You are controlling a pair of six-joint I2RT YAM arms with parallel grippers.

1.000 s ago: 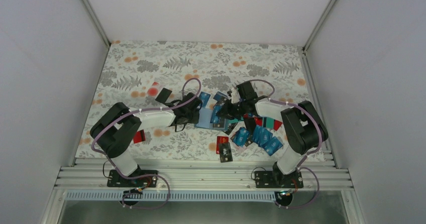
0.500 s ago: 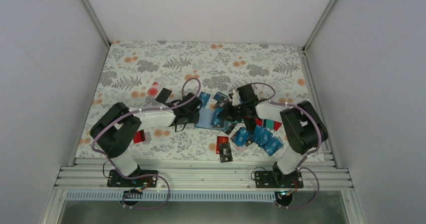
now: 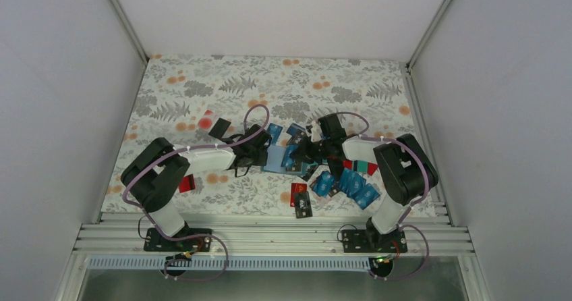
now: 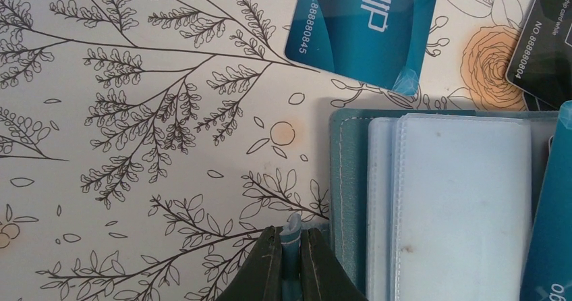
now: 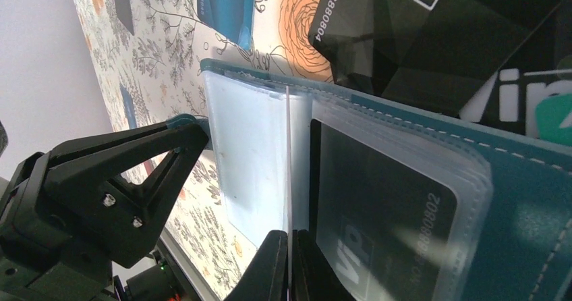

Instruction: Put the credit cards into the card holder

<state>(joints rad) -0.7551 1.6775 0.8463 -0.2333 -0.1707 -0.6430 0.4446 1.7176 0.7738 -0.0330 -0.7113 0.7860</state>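
1. Two arms meet over the middle of the flowered table (image 3: 189,92). At the left, a red card (image 3: 187,183) lies beside the left arm's elbow, and a black card (image 3: 219,129) lies on the far side of that arm's wrist.
2. Left gripper (image 4: 290,264): fingers pressed together, pinching a teal strap at the holder's left side, low over the table.
3. Holder (image 3: 275,160): lies open on the table between the two grippers, teal rim around pale clear sleeves facing up. A teal VIP card (image 4: 364,24) lies on the table just beyond its far edge, with a dark card (image 4: 546,44) to the right of that one.
4. Right gripper (image 5: 290,267): fingers closed on a blue card over the holder, seen edge-on. The sleeve just right of that card holds a black VIP card (image 5: 378,237).
5. Right of the holder, a cluster of blue cards (image 3: 347,183) lies under the right arm, with red and teal cards (image 3: 359,165) just beyond them. Nearer the bases lie a red-and-black card (image 3: 300,193) and a second black one (image 3: 305,210), touching.
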